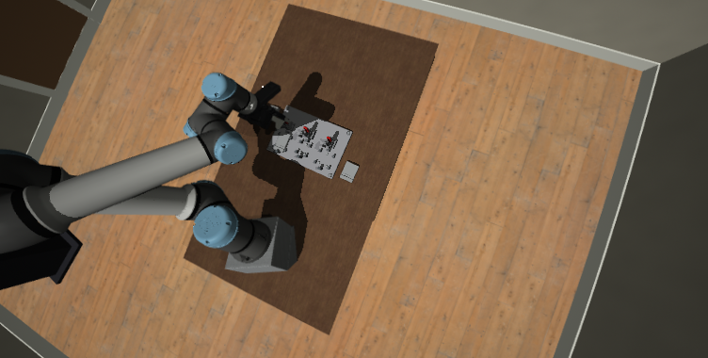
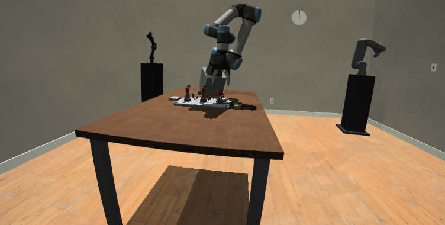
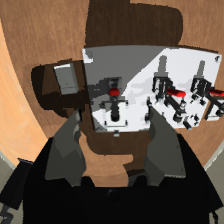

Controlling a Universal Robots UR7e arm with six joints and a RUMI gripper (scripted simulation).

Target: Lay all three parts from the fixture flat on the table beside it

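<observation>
The grey fixture plate (image 1: pixel 312 149) with three red-handled clamps lies in the middle of the brown table; it also shows in the exterior view (image 2: pixel 203 101) and in the wrist view (image 3: pixel 160 87). My gripper (image 3: pixel 114 108) hangs above the plate's near end, over one clamp (image 3: pixel 114 102). Its fingers stand apart with nothing between them. It also shows in the top view (image 1: pixel 270 117) and in the exterior view (image 2: pixel 219 80). One flat grey part (image 3: pixel 66 80) lies on the table beside the plate. Another flat grey part (image 1: pixel 349 170) lies off the plate's opposite end. I cannot tell whether a part sits under the clamp below me.
The arm's grey base block (image 1: pixel 263 251) stands on the table near one edge. Two dark pedestals with arm figures (image 2: pixel 358 98) stand on the floor away from the table. The table's long edges fall off to the wooden floor.
</observation>
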